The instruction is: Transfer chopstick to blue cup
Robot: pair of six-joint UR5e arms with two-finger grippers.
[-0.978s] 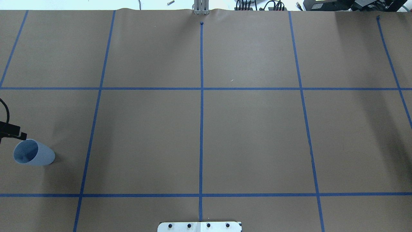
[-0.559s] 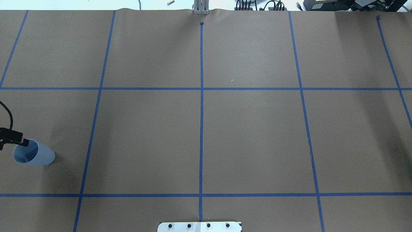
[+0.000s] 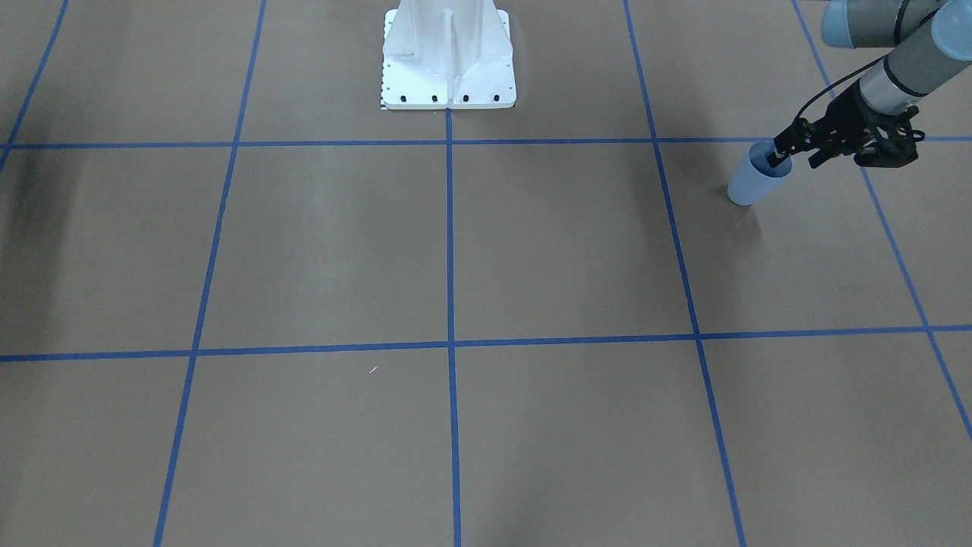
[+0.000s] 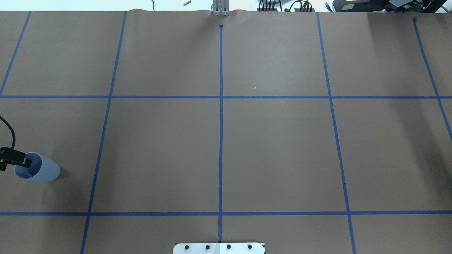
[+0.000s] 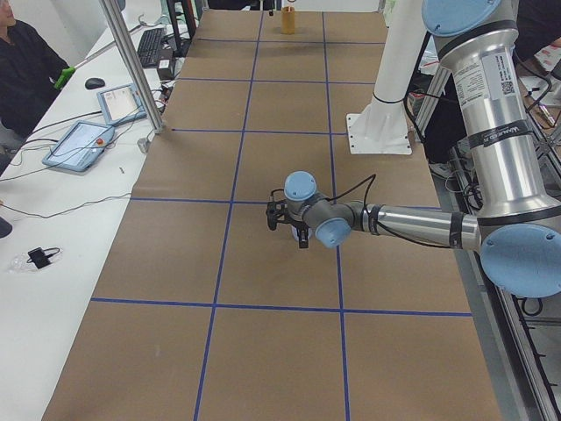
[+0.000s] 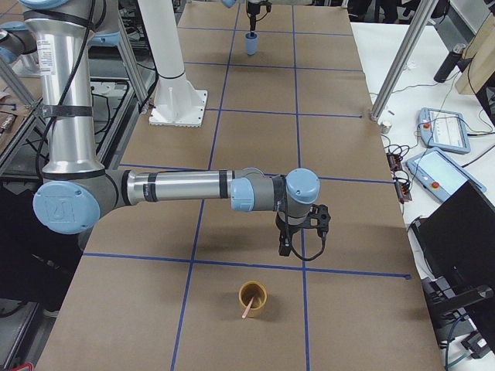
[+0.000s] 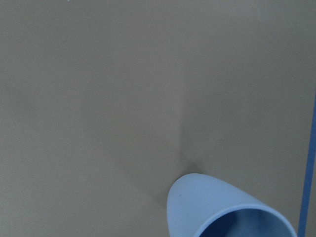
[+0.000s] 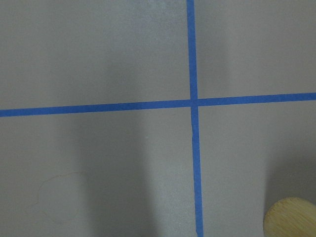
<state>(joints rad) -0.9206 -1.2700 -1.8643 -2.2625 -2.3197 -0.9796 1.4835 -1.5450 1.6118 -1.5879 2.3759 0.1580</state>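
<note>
The blue cup (image 3: 753, 182) stands upright near the table's left end; it also shows in the overhead view (image 4: 42, 170) and the left wrist view (image 7: 222, 210). My left gripper (image 3: 793, 159) is at its rim, jaws apart, one finger (image 4: 22, 161) dipping into the cup's mouth and holding nothing. A pale-pink chopstick (image 6: 247, 308) leans inside a tan cup (image 6: 253, 297) at the table's right end. My right gripper (image 6: 285, 249) hangs just behind that tan cup, pointing down; it is open.
The brown paper table cover carries a blue tape grid (image 4: 221, 97). The robot's white base plate (image 3: 448, 76) sits at the middle of the near edge. The tan cup's outer side shows at the corner of the right wrist view.
My left gripper has moved toward the blue cup and lowered its finger from beside the rim into the cup's mouth. The cup has not moved.
</note>
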